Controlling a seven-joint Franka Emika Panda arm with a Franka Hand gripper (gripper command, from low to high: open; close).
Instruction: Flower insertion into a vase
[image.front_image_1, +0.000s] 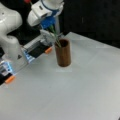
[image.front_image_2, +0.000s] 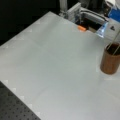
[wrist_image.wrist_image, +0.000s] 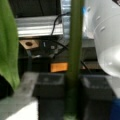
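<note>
The vase (image.front_image_1: 63, 53) stands upright on the pale table (image.front_image_1: 82, 85), near its far edge in a front view and at the right edge in a front view (image.front_image_2: 110, 59). We see the gripper (image.front_image_1: 50, 29) just above and left of its mouth, closed on the flower stem (image.front_image_1: 55, 37), whose lower end dips into the vase. In the wrist view the stem (wrist_image.wrist_image: 75, 57) runs upright between the two dark fingers (wrist_image.wrist_image: 51, 87), a green leaf (wrist_image.wrist_image: 8, 45) at left.
</note>
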